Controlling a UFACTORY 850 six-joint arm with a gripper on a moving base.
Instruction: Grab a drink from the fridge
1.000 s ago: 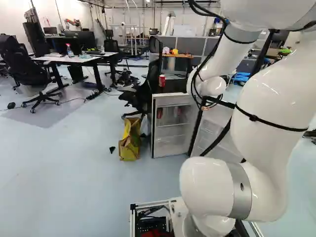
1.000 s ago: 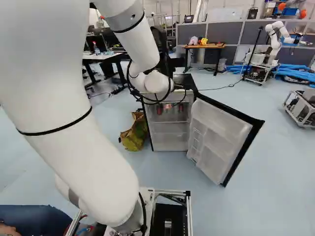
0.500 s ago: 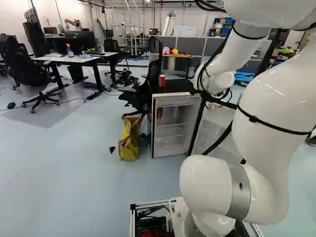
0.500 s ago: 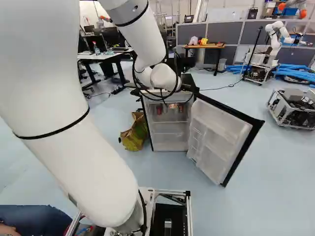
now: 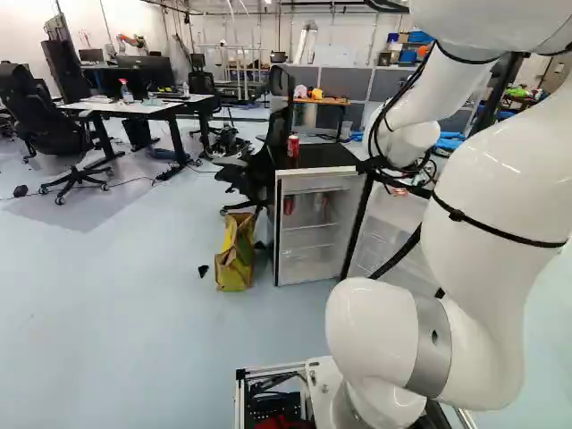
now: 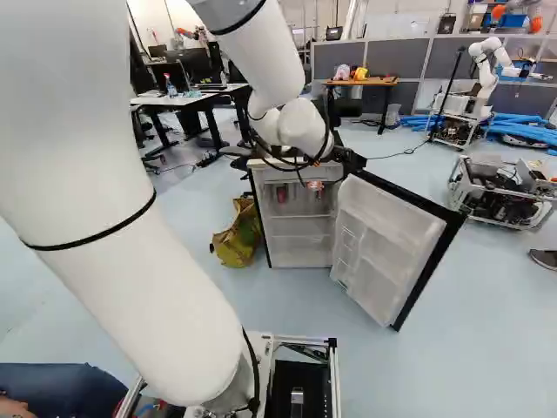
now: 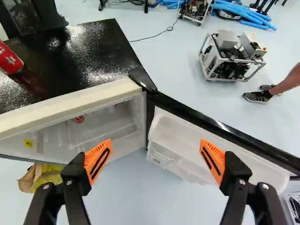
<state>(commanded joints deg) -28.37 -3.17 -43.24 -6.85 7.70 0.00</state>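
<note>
Lowering the gripper [image 7: 155, 149], spread wide and empty, comes first: you want it clear of the open door [image 6: 383, 244] and below the pale top edge of the fridge [image 5: 279, 228]. Level it with the upper shelf, then reach straight in for the red can [image 6: 281, 193] there. Leave the upright can [image 5: 293, 146] on top alone.

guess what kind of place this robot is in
Probably a robotics lab or workshop: a white jointed robot arm on a wheeled frame, long blue foam-like tubes and a white-topped desk with black legs.
</note>
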